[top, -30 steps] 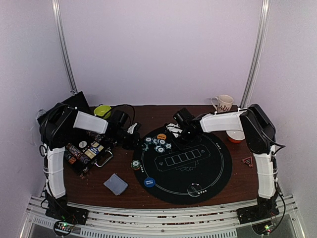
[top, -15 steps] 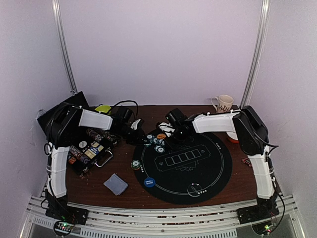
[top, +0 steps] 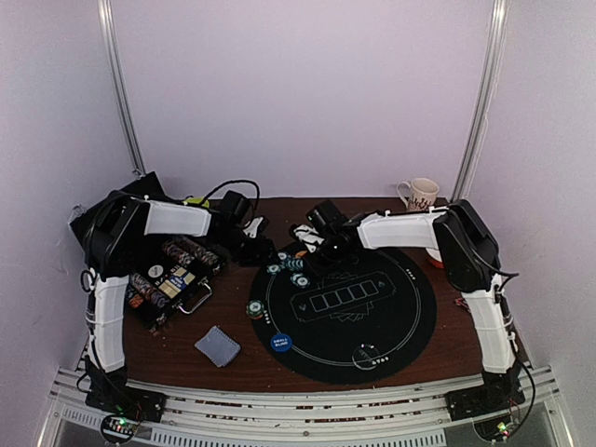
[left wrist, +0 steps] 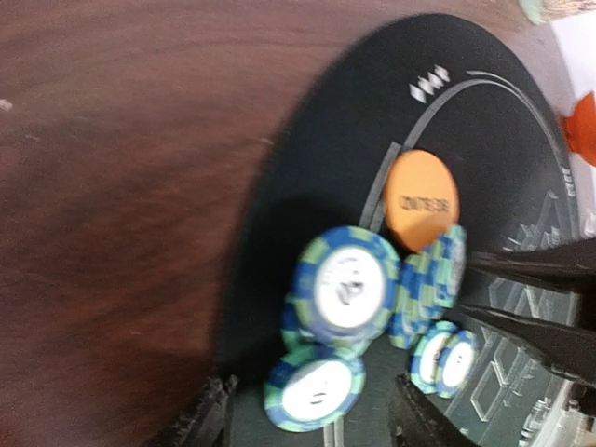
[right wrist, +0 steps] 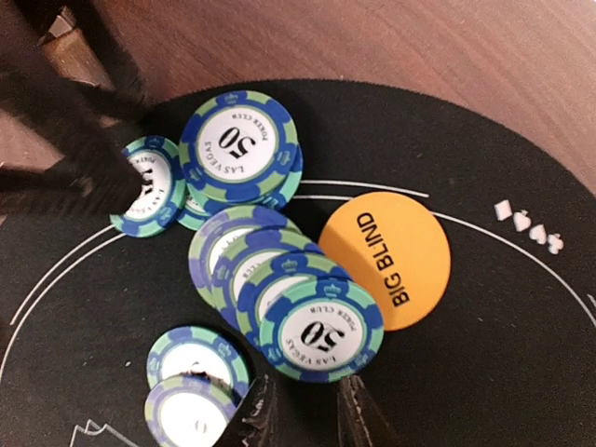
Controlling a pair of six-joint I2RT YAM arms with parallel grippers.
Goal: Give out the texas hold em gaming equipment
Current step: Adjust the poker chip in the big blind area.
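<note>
Several teal-and-blue striped poker chips (top: 289, 266) lie in a loose cluster at the far left edge of the black round mat (top: 410, 317), next to an orange BIG BLIND disc (right wrist: 391, 261). In the right wrist view a fanned row of "50" chips (right wrist: 321, 331) lies just ahead of my right gripper (right wrist: 305, 419), which is open with a narrow gap and empty. My left gripper (left wrist: 312, 424) is open and empty, with a chip (left wrist: 315, 391) just ahead of its jaws. The grippers face each other across the cluster (left wrist: 345, 284). A folded grey-blue cloth lies near the front left.
A blue disc (top: 280, 342), a clear disc (top: 370, 356) and a green chip stack (top: 254, 309) sit on or at the mat. An open chip case (top: 168, 279) stands at the left. A patterned mug (top: 419, 194) stands at the back right.
Both grippers have closed in on the chip cluster, the left moving right and the right moving left. The chips have shifted slightly toward the mat's far left edge.
</note>
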